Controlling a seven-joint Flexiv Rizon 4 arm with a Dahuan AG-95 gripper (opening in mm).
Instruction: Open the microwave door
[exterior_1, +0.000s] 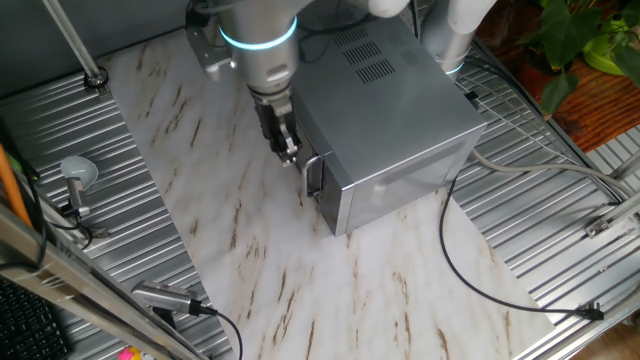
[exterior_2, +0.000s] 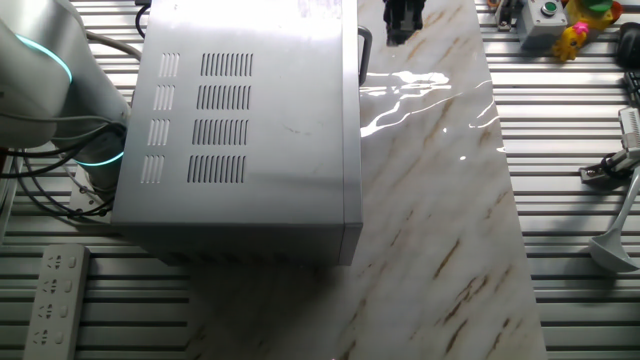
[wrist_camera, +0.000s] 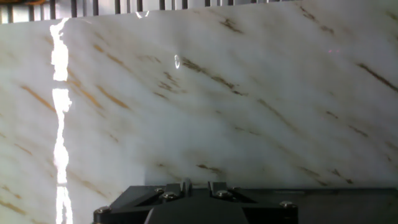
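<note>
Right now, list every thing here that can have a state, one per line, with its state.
microwave door: shut, flush with the box front.
door handle: upright bar at the door's edge, not gripped.
claw: pointing down, just beside the handle; nearly shut.
power strip: lying flat, nothing visibly plugged in.

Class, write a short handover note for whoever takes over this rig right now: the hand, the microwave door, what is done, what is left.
Hand: well above the marble table, right beside the door's handle; nothing visibly held. The fingers are nearly shut.
Microwave door: looks shut, flush with the silver box, handle at the edge nearest the hand.
Done: approach to the handle side.
Left: hook or grip the handle, then swing the door open.
</note>
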